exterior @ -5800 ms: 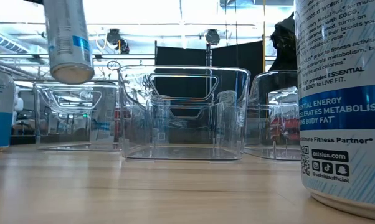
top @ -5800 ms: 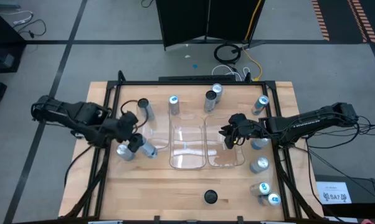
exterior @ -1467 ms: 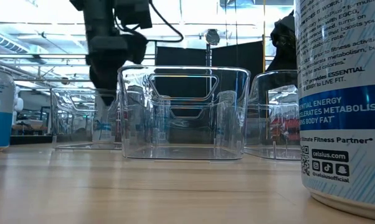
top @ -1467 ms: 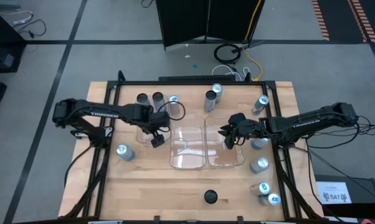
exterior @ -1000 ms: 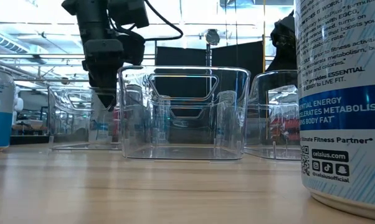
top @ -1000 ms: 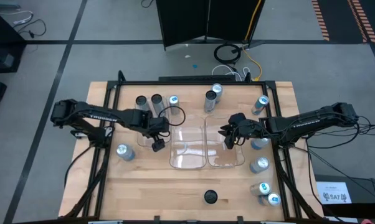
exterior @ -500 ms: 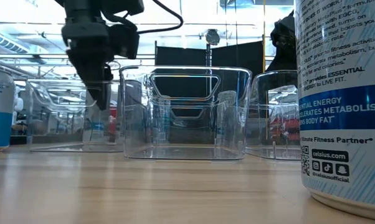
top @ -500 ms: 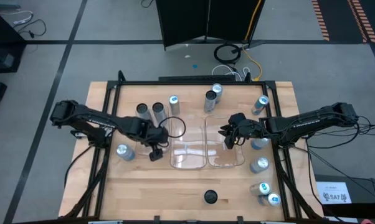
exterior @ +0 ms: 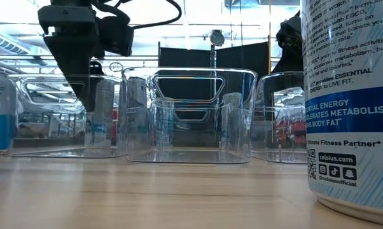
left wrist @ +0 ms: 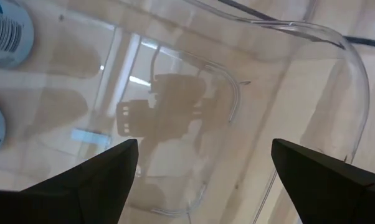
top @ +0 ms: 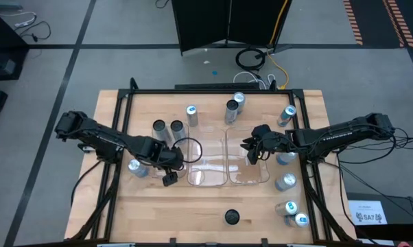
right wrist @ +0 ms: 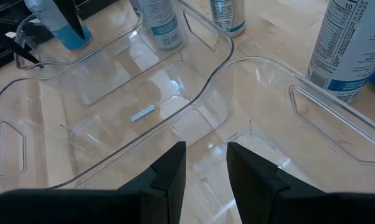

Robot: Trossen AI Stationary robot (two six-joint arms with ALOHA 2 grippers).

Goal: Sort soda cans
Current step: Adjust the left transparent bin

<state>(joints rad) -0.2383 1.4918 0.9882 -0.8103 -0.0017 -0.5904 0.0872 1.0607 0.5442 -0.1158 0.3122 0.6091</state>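
Two dark-topped soda cans (top: 158, 127) (top: 177, 127) stand upright at the far end of the left clear tray (top: 182, 154). My left gripper (top: 168, 167) (left wrist: 204, 143) is open and reaches down into that tray's near end. My right gripper (top: 251, 152) (right wrist: 205, 146) is open and hovers over the right tray (top: 261, 175), touching nothing. A blue-topped can (top: 191, 111) and two more cans (top: 232, 110) (top: 287, 113) stand near the far edge. One can (top: 134, 167) stands left of the trays. My left gripper comes from above, pointing down, with its fingers spread wide inside the left tray. One finger (left wrist: 324, 177) stands at the tray's near end wall (left wrist: 356, 124), outer side toward it. The touching spot itself is hidden behind the finger. The tray rests flat on the table.
The middle tray (top: 208, 175) lies between the other two and holds no cans. Several cans (top: 285, 182) (top: 289, 207) (top: 301, 219) stand along the right side, and a dark-topped one (top: 232, 217) near the near edge. A large can (exterior: 350, 102) fills the low view's right.
My left gripper has moved toward the table's near edge, staying open. The left tray has slid with it toward the near edge, carrying the two dark-topped cans upright. In the low view the tray has grown larger and shifted left.
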